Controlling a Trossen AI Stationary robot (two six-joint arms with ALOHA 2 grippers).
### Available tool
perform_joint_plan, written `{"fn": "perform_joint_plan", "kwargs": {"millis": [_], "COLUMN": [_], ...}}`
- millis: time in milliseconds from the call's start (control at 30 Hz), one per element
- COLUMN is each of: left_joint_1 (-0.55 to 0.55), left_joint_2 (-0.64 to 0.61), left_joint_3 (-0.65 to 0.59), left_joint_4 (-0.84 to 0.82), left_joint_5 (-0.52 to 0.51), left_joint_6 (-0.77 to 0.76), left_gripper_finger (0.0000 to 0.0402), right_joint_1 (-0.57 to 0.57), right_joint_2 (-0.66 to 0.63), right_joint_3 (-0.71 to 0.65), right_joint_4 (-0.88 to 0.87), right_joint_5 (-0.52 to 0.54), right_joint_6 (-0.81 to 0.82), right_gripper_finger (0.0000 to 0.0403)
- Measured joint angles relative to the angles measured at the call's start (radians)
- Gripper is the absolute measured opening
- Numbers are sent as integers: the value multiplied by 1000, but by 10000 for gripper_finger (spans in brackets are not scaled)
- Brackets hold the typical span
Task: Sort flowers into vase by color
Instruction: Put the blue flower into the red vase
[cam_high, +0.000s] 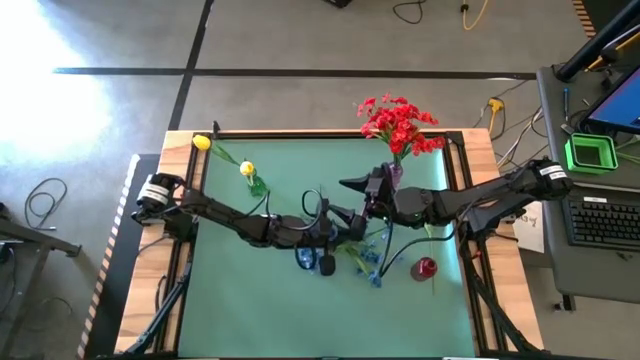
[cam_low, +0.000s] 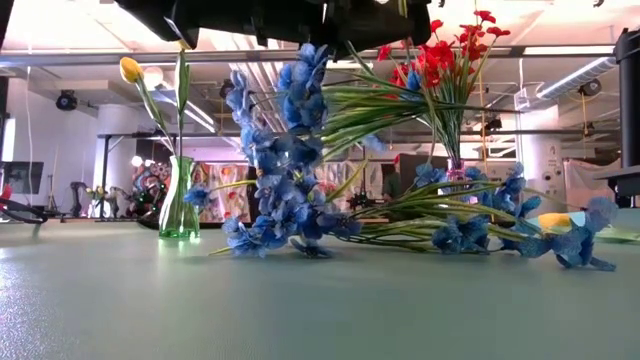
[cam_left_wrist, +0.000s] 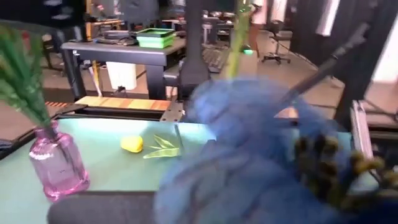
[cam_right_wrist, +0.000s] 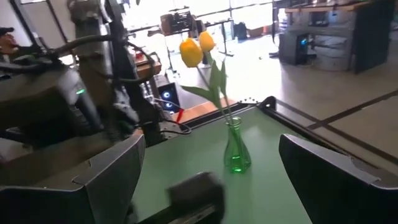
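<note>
My left gripper (cam_high: 322, 258) pinches blue flower stem (cam_low: 290, 130), blooms drooping down beside pink vase (cam_left_wrist: 57, 163); fingers hidden. Right gripper (cam_right_wrist: 211, 168) spread.

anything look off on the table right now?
Mostly the unsorted leftovers. Blue flowers lie flat in a loose heap mid-table, with a yellow flower head lying loose beside the pink vase. The left gripper, shut on a blue flower stem, holds it hanging above the mat. No spill or damage shows.

Two dark, cable-draped arms (cam_high: 240, 222)
</note>
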Motion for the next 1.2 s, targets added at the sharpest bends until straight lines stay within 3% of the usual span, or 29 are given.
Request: {"fn": "perform_joint_plan", "kwargs": {"millis": [300, 500, 700, 867, 1033, 1200], "left_joint_1": [-23, -23, -15, -13, -10, 3], "left_joint_2": [0, -48, -63, -63, -63, -37], "left_joint_3": [0, 0, 0, -1, -1, 0], "left_joint_4": [-36, -178, -228, -311, -223, -70], "left_joint_5": [-39, -45, -53, -85, -164, -260], "left_joint_6": [34, -24, -33, -34, -82, -99], "left_gripper_finger": [1, 20, 79, 144, 183, 189], "right_joint_1": [-4, -5, -4, -4, -29, -48], "right_joint_2": [-5, -32, -36, -36, -35, -28], "right_joint_3": [1, 1, 1, 1, 1, 1], "right_joint_4": [-26, -161, -252, -403, -472, -457], "right_joint_5": [55, 174, 206, 353, 381, 379], "right_joint_6": [-32, 6, 44, 133, 271, 303], "right_gripper_finger": [364, 364, 364, 364, 364, 364]}}
